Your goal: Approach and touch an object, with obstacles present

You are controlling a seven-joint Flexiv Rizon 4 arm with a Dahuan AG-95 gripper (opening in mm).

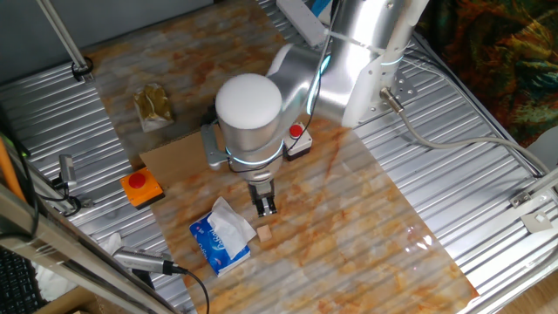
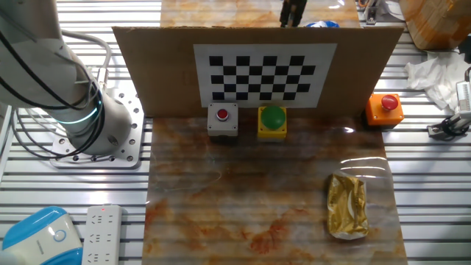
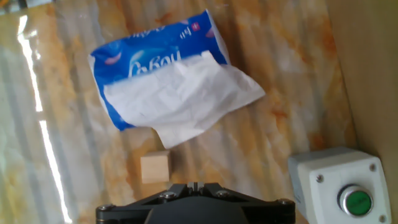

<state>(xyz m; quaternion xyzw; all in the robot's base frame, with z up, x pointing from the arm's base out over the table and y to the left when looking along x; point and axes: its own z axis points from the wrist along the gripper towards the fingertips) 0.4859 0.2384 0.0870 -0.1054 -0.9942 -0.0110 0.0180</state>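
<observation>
My gripper [image 1: 264, 206] hangs shut and empty just above the marble tabletop; in the hand view its fingertips [image 3: 194, 185] meet at the bottom edge. It also shows at the top of the other fixed view [image 2: 293, 10], behind the wall. A small wooden block [image 3: 155, 167] lies just ahead of the fingers [image 1: 264, 234]. A grey box with a green button [image 3: 339, 188] sits to the right of them. The obstacle, a long brown cardboard wall [image 2: 154, 66] with a checkerboard sheet, stands upright across the table [image 1: 170, 157]; its edge shows in the hand view [image 3: 367, 68].
A blue tissue pack [image 1: 222, 235] [image 3: 161, 74] lies beyond the block. On the wall's other side stand a grey red-button box [image 2: 222, 120], a yellow green-button box [image 2: 272, 121], an orange box [image 2: 385, 108] and a gold packet [image 2: 347, 206]. Metal ribbed panels flank the mat.
</observation>
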